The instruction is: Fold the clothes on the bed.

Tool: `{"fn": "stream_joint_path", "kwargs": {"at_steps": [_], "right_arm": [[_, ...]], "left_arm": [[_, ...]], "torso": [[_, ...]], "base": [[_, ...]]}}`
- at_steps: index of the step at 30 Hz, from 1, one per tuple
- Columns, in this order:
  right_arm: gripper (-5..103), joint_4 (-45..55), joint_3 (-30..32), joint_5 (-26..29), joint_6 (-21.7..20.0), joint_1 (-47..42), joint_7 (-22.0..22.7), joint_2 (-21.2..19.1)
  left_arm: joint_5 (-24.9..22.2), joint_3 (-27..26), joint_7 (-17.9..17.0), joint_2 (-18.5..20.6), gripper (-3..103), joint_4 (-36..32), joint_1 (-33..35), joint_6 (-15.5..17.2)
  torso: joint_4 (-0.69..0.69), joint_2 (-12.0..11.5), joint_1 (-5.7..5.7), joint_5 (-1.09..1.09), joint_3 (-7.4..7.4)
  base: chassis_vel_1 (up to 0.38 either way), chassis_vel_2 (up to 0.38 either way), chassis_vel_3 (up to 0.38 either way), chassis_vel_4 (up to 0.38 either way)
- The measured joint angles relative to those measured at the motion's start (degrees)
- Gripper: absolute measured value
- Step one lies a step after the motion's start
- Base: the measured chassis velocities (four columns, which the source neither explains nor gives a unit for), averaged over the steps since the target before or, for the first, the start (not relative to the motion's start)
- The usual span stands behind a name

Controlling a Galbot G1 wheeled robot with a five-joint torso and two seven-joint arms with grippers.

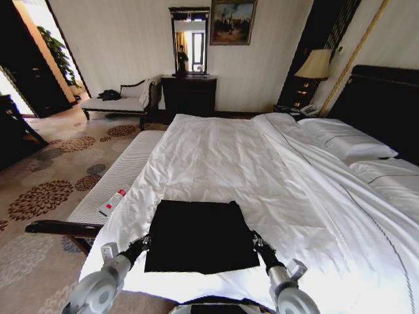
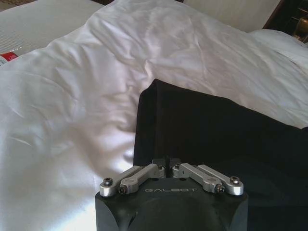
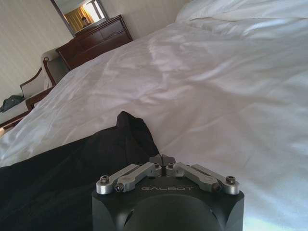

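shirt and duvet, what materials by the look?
Shirt: soft matte black knit, probably cotton; it lies limp with soft folded edges. Duvet: smooth white woven cloth with a slight sheen and crisp creases, possibly cotton sateen.

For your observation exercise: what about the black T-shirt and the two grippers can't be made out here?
- T-shirt: lettering and sleeves, hidden by its folds, head view.
- Left gripper: whether it pinches fabric, black against black, left wrist view.
- Right gripper: the same, right wrist view.
- Bed: right side, cut by the edge.
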Motion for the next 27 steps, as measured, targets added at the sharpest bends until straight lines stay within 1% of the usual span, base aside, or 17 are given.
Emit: {"fn": "stream_joint_path", "kwargs": {"at_steps": [5,7,9,10,11,12,14,15,16,18,19,20,21,23,24,25,27], "right_arm": [[0,-0.1,-0.1,-1.8,0.0,0.5,0.5,0.6],[3,0.4,0.5,-2.2,0.0,1.2,0.8,0.6],[3,1.0,1.1,-2.2,0.0,1.7,0.9,0.6],[14,1.8,1.8,-2.2,0.0,2.4,1.0,0.5],[14,2.7,2.2,-2.2,0.0,2.9,1.0,0.3],[24,3.8,2.9,-1.6,0.0,3.6,1.1,0.0],[24,4.7,3.3,-0.9,-0.1,4.3,1.2,-0.2],[36,5.4,3.7,0.1,-0.3,5.7,1.4,-0.4],[36,5.5,3.9,0.7,-0.4,6.5,1.5,-0.5],[36,5.5,4.0,1.5,-0.7,8.2,1.6,-0.5],[46,4.8,3.9,2.3,-1.1,10.0,1.9,-0.5],[46,4.0,3.7,2.8,-1.3,11.4,2.1,-0.3],[57,2.8,3.3,3.1,-1.5,12.9,2.2,-0.1],[57,1.0,2.2,3.3,-1.7,14.9,2.3,0.0],[68,-0.8,0.7,3.5,-2.0,17.1,2.3,0.1],[68,-2.3,-0.8,3.7,-2.3,18.9,2.4,0.2],[68,-3.7,-2.2,4.0,-2.6,20.5,2.4,0.2]], "left_arm": [[3.2,0.0,0.6,-0.2,-1,-0.7,0.5,-1.2],[5.9,-0.5,2.4,-0.3,8,-2.1,1.4,-2.5],[7.0,-0.9,3.6,-0.2,8,-3.3,2.0,-3.2],[8.0,-1.6,5.0,-0.2,13,-4.8,2.6,-4.0],[8.3,-2.4,6.0,-0.1,19,-6.1,2.7,-4.4],[7.9,-3.4,6.8,0.1,24,-7.5,2.3,-4.7],[6.7,-4.3,7.3,0.2,29,-8.3,1.3,-4.8],[4.8,-5.1,7.6,0.3,35,-8.7,-0.9,-4.8],[3.3,-5.4,7.6,0.4,35,-8.6,-2.7,-4.6],[0.7,-5.4,7.2,0.4,41,-7.6,-6.2,-4.0],[-1.4,-4.7,6.1,0.1,46,-5.5,-10.2,-3.4],[-2.8,-3.6,5.0,-0.4,51,-2.9,-13.8,-2.7],[-3.6,-2.4,4.0,-1.1,57,0.0,-17.1,-2.1],[-4.0,-1.4,2.8,-2.5,62,3.5,-20.4,-1.3],[-3.7,-0.8,1.9,-4.0,68,6.6,-22.5,-0.6],[-3.1,-0.5,1.4,-5.3,73,9.0,-23.8,-0.1],[-2.5,0.0,1.0,-6.5,73,11.6,-25.2,0.3]], "torso": [[0.0,0.0,0.01,0.0,0.0],[0.0,0.0,0.0,0.0,0.0],[0.0,0.0,0.0,0.0,0.0],[0.01,0.0,0.0,0.01,0.0],[0.01,0.0,0.0,0.01,0.0],[0.01,0.0,0.0,0.01,0.0],[0.01,0.0,0.0,0.01,0.0],[0.01,0.0,0.0,0.01,0.0],[0.01,0.0,0.0,0.01,0.0],[0.0,0.0,0.0,0.01,0.0],[0.01,0.0,0.0,0.01,0.0],[0.0,0.0,0.0,0.0,0.0],[-0.01,0.0,0.01,-0.01,0.01],[-0.04,0.0,0.02,-0.01,0.01],[-0.05,0.0,0.02,0.0,0.02],[-0.01,0.0,0.03,0.0,0.02],[0.03,0.0,0.03,0.01,0.02]], "base": [[0.0,0.0,0.0,0.0],[0.0,0.0,0.0,0.0],[0.0,0.0,0.0,0.0],[0.0,0.0,0.0,0.0],[0.0,0.0,0.0,0.0],[0.0,0.0,0.0,0.0],[0.0,0.0,0.0,0.0],[0.0,0.0,0.0,0.0],[0.0,0.0,0.0,0.0],[0.0,0.0,0.0,0.0],[0.0,0.0,0.0,0.0],[0.0,0.0,0.0,0.0],[0.0,0.0,0.0,0.0],[0.0,0.0,0.0,0.0],[0.0,0.0,0.0,0.0],[0.0,0.0,0.0,0.0],[0.0,0.0,0.0,0.0]]}}
